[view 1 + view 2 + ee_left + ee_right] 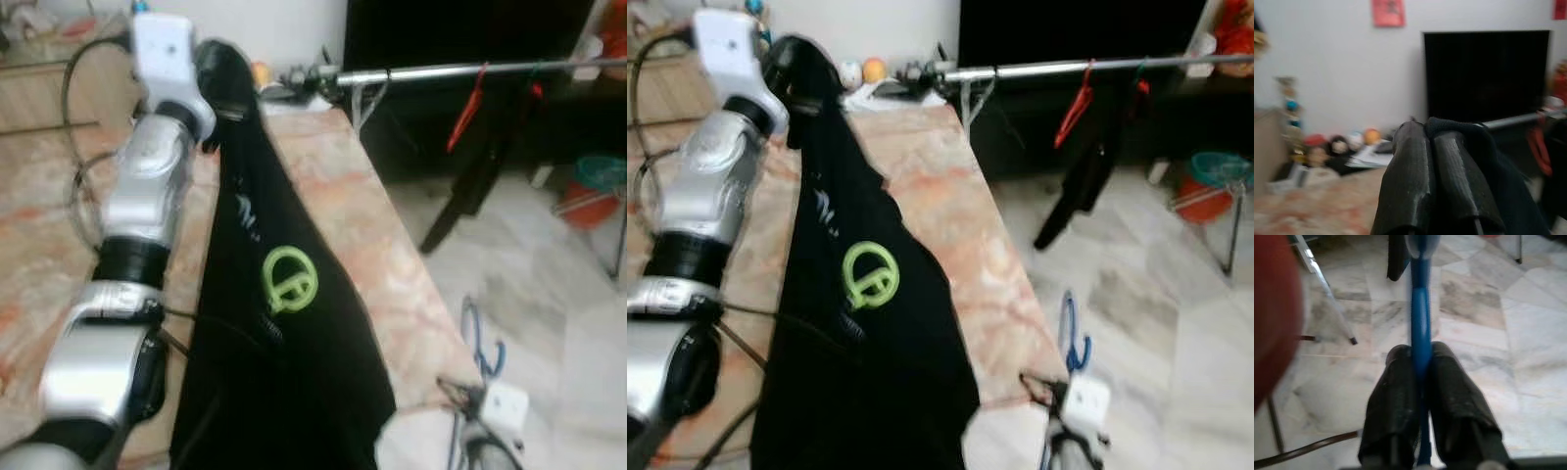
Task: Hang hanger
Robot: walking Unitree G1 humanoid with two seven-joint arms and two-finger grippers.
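Item, left: my left gripper point(1437, 147) clenched on the black shirt point(274, 333), raised over the marble table point(392, 255). Item, right: my right gripper point(1422, 357) pinching the blue hanger point(480, 338), a little above table height. Step: dressing the hanger; next, thread it into the collar, then onto the rail point(470, 70).

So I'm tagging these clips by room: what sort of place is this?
Likely a home living room used for drying laundry: a dark TV screen against the wall, a marble tiled floor, and a metal clothes rail carrying a hung black garment.

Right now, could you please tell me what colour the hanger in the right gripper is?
Blue; the hanger shows best in the right wrist view.
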